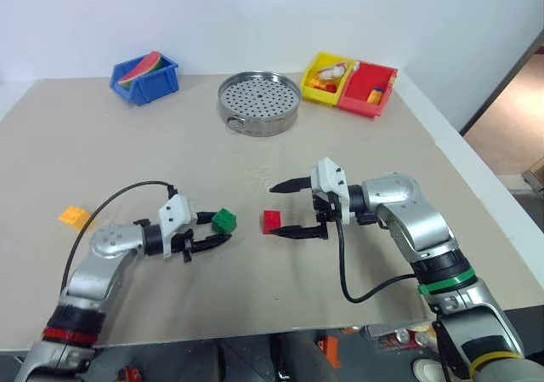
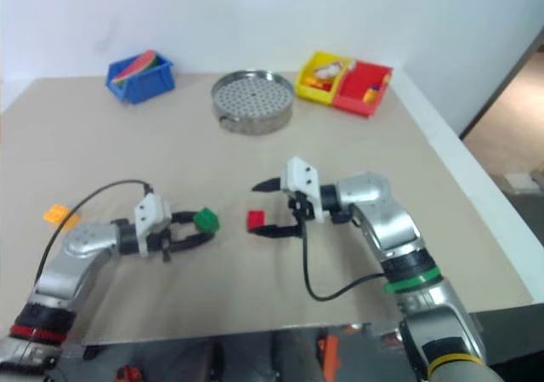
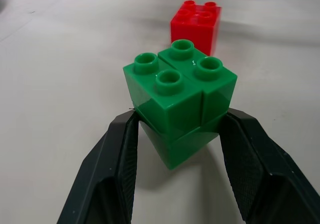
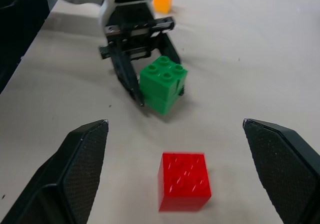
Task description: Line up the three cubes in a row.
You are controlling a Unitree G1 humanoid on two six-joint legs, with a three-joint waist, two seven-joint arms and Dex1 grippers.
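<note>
Beige tabletop (image 1: 127, 152) against a white wall. Small green studded plastic brick cube (image 1: 225, 220) sits mid-table, pinched between the left gripper (image 1: 223, 230) fingers (image 3: 117, 154), studs up. Small red studded plastic cube (image 1: 271, 221) is just beside it toward the right arm, not touching, studs up, lying free between the wide-spread fingers of the right gripper (image 1: 287, 208). Small orange-yellow studded cube (image 1: 73, 217) lies well apart near the table's left edge. Further back: round perforated metal steamer tray (image 1: 259, 103), blue plastic bin (image 1: 144, 77), joined yellow bin (image 1: 327, 77) and red bin (image 1: 367, 88).
</note>
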